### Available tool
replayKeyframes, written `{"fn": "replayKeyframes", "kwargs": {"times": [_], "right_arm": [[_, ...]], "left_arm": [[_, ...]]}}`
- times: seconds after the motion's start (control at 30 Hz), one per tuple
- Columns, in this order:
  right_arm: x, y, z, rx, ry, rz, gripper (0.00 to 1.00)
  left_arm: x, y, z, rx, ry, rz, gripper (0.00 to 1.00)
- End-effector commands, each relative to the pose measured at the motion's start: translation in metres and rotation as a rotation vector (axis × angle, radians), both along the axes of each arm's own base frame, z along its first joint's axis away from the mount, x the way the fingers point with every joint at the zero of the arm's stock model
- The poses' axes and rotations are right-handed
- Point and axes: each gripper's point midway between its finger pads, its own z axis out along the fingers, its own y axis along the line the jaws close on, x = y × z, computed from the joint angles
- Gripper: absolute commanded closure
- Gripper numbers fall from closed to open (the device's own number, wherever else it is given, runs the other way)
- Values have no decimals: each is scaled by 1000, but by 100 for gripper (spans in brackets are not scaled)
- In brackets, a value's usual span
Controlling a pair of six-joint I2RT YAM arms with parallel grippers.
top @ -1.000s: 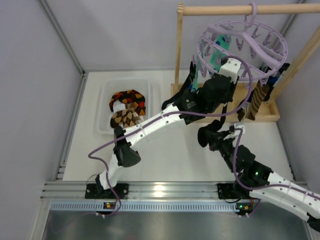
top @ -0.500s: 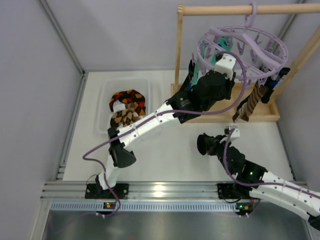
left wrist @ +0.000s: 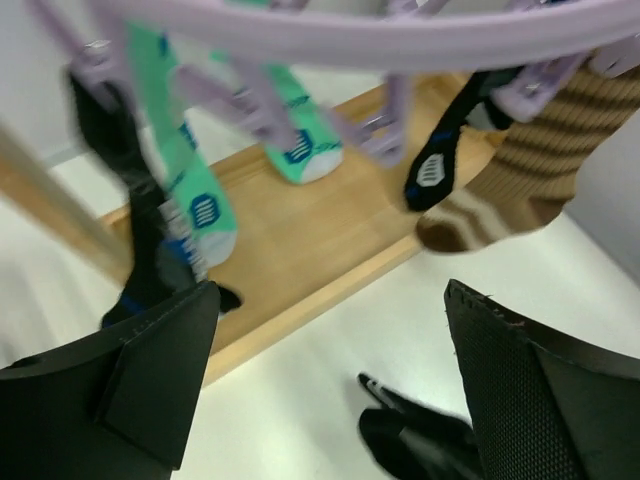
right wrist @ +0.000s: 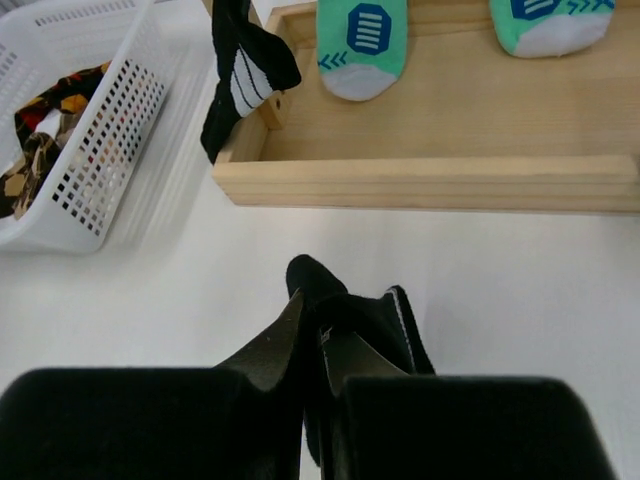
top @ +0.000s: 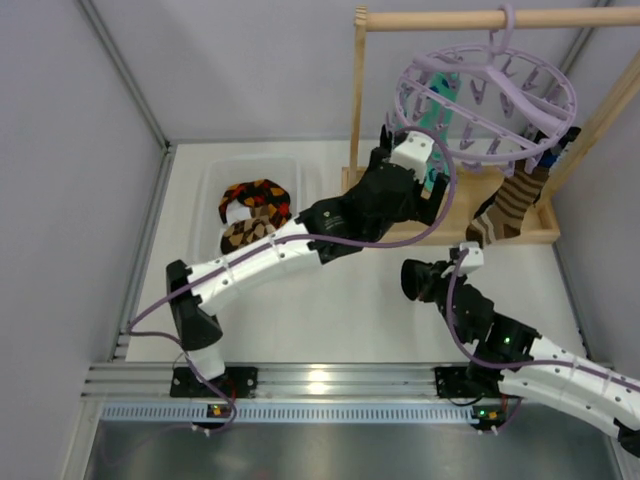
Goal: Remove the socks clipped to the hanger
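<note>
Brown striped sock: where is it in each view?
Top external: brown striped sock hangs right of centre, over the wooden base.
Left wrist: sock at upper right.
Right wrist: not in it.
Shared landmark: the wooden base, in all three.

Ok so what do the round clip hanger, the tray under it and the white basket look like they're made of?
The hanger looks like moulded plastic: smooth, uniformly lavender, slightly glossy. The tray seems to be unfinished light wood: pale, matt, built of squared boards. The basket is probably white plastic, its walls perforated in a regular grid.
</note>
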Motion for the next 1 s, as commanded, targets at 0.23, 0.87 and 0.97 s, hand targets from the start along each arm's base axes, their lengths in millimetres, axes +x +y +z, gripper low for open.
{"fn": "replayKeyframes", "kwargs": {"times": [0.23, 0.87, 0.97], "right_arm": [[15, 52, 58, -121, -97, 161, 100], [140, 303, 160, -199, -218, 676, 100], [166, 340, 159, -216, -242, 754, 100]], "left_arm": [[-24, 198, 13, -34, -25, 454, 2], [-88, 385, -53, -12, 41, 705, 2], [-88, 390, -61, -5, 38, 730, 2]]}}
